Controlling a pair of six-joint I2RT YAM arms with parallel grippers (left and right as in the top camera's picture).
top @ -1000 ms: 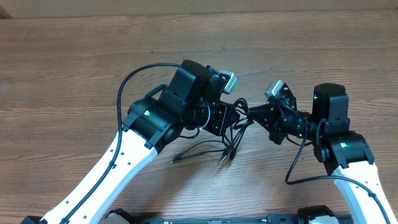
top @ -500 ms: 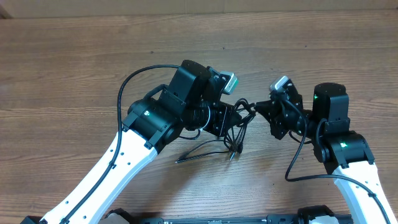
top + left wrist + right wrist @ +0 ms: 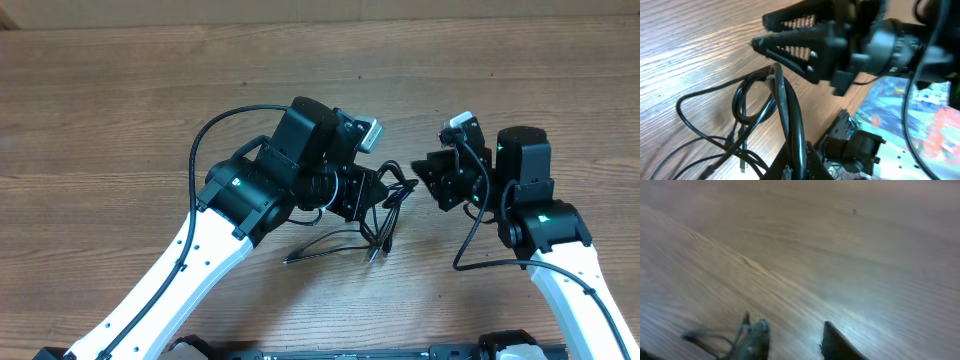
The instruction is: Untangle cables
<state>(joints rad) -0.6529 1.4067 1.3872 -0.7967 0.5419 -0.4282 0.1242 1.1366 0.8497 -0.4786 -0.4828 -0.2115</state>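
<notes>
**Cables held by one arm above the table (image 3: 120, 100).**
Left gripper (image 3: 388, 190) clamped the cables (image 3: 378, 238), whose strands trailed toward 6 o'clock; right gripper (image 3: 420, 172), at their 3 o'clock, stood parted and empty.

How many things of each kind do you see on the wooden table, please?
Robot arms: 2, left and right
Bundle of thin black cables: 1, single cords not countable
Total: 3
</notes>
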